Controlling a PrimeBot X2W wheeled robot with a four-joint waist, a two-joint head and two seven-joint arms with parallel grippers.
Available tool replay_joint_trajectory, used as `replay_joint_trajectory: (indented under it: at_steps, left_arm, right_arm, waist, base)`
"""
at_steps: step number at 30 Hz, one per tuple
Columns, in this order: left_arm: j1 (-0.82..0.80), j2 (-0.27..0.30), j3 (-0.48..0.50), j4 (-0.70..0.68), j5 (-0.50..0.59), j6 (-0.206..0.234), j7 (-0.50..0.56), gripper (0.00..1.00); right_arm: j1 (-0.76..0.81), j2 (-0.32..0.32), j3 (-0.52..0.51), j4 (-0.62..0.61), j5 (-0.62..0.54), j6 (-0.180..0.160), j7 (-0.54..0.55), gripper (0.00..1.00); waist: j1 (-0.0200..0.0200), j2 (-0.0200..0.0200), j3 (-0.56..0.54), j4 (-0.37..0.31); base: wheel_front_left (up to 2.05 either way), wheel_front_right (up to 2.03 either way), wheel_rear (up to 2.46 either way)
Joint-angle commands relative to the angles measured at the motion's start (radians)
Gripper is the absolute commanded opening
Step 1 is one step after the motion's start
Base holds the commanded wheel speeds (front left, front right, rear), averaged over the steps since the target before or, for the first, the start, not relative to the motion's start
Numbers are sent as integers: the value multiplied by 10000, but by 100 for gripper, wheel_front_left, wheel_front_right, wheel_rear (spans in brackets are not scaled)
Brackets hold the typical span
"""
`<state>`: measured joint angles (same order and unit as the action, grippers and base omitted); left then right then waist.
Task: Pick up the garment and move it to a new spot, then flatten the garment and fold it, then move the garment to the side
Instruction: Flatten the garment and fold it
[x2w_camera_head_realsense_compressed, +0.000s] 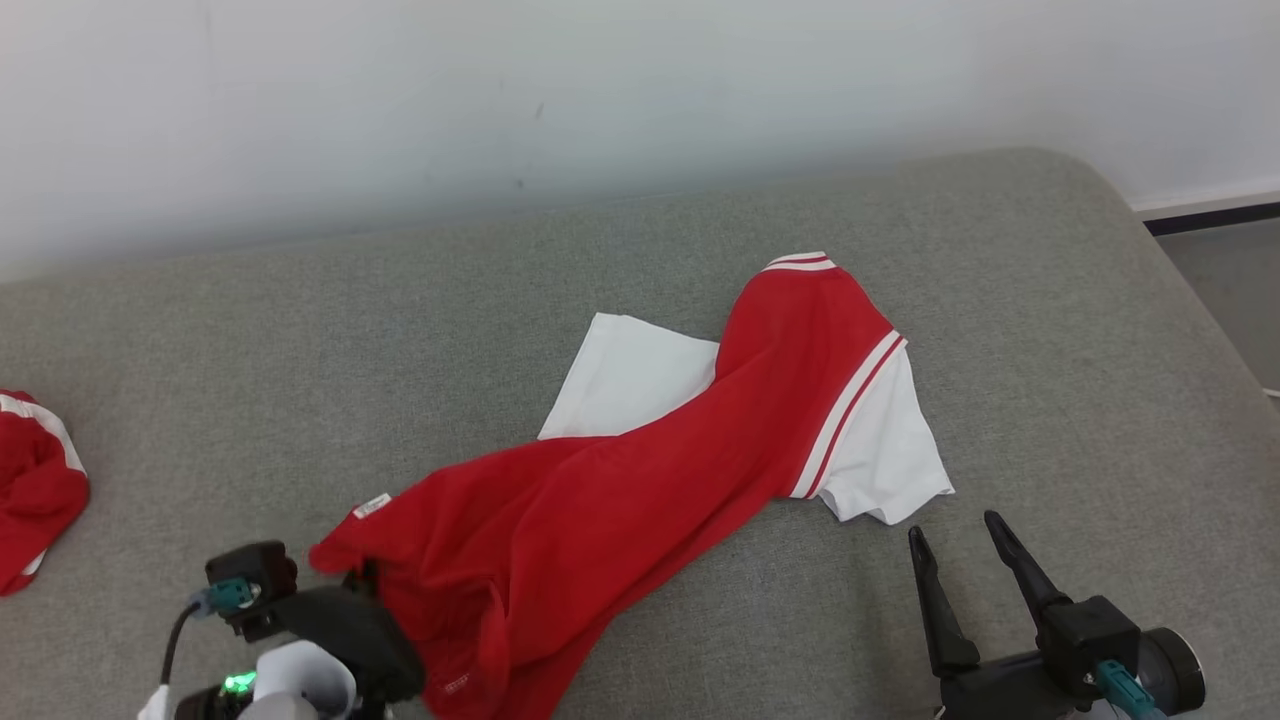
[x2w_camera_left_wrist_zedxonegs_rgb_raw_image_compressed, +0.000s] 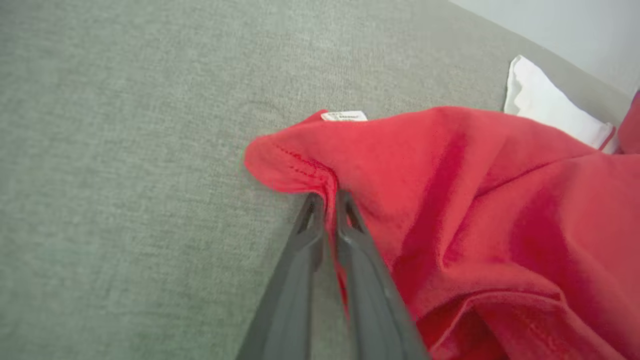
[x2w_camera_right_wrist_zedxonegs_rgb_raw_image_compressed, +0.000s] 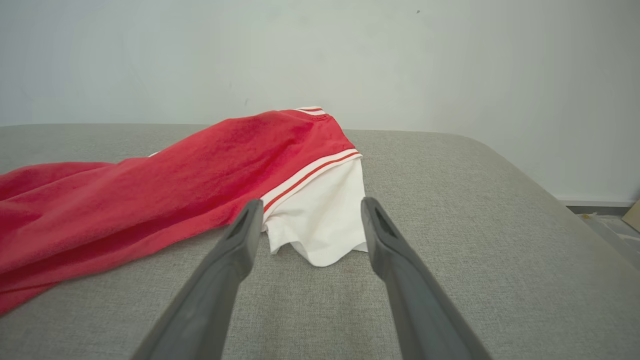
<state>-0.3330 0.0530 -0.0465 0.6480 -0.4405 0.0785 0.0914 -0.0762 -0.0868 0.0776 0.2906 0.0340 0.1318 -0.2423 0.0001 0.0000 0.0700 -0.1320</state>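
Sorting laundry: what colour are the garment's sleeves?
The sleeves are white; clearest in the head view.

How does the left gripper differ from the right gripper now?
The left gripper is closed on the red edge of the garment; the right gripper is open and holds nothing. The left gripper touches the garment; the right gripper stands apart from the white sleeve. Both are dark and near the garment.

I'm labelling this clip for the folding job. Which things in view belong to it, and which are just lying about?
Belongs to the job: red and white garment; left gripper, shut on its red hem; right gripper, open, near it.
Lying about: second red garment, head view's left edge.
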Motion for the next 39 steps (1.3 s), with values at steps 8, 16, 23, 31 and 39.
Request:
replay_joint_trajectory:
  at_steps: [8,16,23,31,39]
  left_arm:
    - [-1316,386,103,-378,43,-280,-1244,0]
    - [-3255,1129,-116,-176,572,-502,-1702,0]
    - [-5048,1694,-164,258,778,-647,-1933,0]
    - [-6210,2072,-184,1081,866,-673,-2198,0]
    - [-6219,1854,-354,2037,795,-827,-2791,100]
  right_arm:
    - [-268,53,-78,-128,-38,-23,-92,100]
    - [-665,31,254,-297,-35,-23,-48,100]
    - [-1006,-79,415,-507,-8,-23,-17,100]
    - [-1187,-117,661,-604,31,-23,-65,100]
    - [-1127,-104,686,-414,105,-23,-15,100]
  waist:
    - [-1,0,540,106]
    - [-1,0,1562,-153]
    - [-1,0,2754,-429]
    - [-1,0,3315,-656]
    - [-1,0,2958,-375]
  base:
    - [0,0,0]
    - [0,0,0]
    - [0,0,0]
    - [0,0,0]
    - [0,0,0]
